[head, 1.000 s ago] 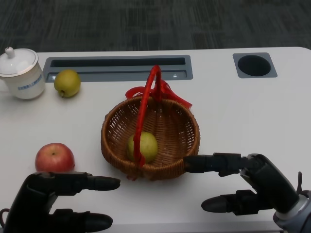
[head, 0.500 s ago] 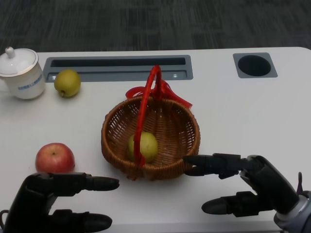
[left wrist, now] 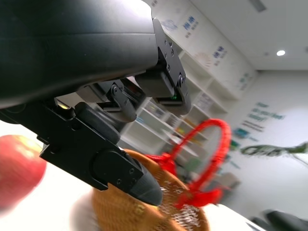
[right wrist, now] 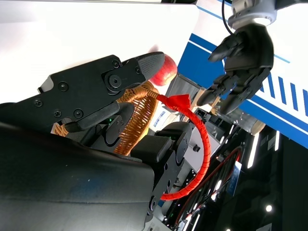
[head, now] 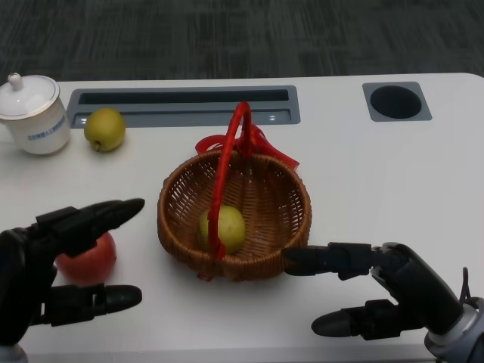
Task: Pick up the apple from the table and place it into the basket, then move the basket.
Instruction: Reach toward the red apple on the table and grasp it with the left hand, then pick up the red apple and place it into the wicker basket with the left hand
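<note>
While left robot hand point(head: 45, 276) spreads wide over apple point(head: 89, 259), right robot hand point(head: 378, 291) open beside basket point(head: 234, 215).

Basket point(head: 287, 208): woven wicker, rough brown weave; handle point(head: 227, 162) wrapped in glossy red ribbon. Apple point(head: 91, 261), at its 9 o'clock: smooth, slightly shiny skin. Surface point(head: 378, 174): smooth matt white. Cup point(head: 32, 115), 10 o'clock: glazed white ceramic. Fingers point(head: 325, 259): matt black plastic.

apple point(head: 89, 261) — half hidden behind left hand point(head: 45, 268) | white cup point(head: 30, 113) — cut by edge
</note>
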`<state>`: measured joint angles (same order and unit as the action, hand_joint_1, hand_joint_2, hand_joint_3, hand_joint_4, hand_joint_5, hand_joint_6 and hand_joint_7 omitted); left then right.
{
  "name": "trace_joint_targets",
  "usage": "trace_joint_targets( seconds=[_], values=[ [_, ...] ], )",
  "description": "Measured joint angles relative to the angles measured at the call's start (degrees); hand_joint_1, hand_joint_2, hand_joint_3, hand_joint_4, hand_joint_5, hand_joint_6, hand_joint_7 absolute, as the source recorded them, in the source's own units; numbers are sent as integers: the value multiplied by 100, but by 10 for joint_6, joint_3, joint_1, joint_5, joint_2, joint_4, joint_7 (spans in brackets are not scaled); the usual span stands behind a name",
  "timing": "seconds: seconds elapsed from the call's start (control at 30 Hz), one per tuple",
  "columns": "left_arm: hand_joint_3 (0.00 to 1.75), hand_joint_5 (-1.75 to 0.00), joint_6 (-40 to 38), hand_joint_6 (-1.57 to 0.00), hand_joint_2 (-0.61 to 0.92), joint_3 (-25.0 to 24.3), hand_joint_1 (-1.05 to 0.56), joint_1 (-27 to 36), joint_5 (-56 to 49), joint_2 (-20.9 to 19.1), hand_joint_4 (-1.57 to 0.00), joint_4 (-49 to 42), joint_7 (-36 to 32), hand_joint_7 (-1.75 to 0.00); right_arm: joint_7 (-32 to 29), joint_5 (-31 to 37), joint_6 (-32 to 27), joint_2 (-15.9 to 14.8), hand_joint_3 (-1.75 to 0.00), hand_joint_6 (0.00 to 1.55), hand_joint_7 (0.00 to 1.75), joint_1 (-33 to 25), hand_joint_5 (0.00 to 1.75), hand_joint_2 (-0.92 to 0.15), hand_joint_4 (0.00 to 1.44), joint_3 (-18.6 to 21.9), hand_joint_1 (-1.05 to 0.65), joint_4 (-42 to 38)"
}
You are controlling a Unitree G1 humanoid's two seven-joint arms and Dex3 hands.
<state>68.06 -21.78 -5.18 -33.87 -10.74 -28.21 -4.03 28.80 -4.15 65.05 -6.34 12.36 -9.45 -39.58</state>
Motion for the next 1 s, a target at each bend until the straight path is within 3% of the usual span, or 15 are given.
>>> trace_joint_targets(
  seconds=[0.13, 0.33, 0.67, 1.0],
  values=[
    [1, 0, -66, -42, 70, 29, -85, -19, -111, -40, -53, -23, -133, 0, -1, 2, 1, 0, 0, 70, 0, 0, 0, -79, 87, 0, -42, 0],
    [0, 0, -171, -34, 71, 138, -90, -47, -199, -101, -37, -82, -257, 0, -1, 2, 1, 0, 0, 71, 0, 0, 0, -80, 87, 0, -42, 0],
    [0, 0, -299, -28, 68, 295, -100, -125, -203, -139, -22, -223, -283, 0, -6, 12, -2, -3, 0, 73, 0, -2, 0, -81, 86, 1, -43, 7],
    [0, -2, -359, -26, 69, 385, -97, -198, -183, -146, -24, -337, -310, -1, -11, 15, -1, -4, 0, 74, 0, -3, 0, -81, 87, 1, -44, 8]
  ],
)
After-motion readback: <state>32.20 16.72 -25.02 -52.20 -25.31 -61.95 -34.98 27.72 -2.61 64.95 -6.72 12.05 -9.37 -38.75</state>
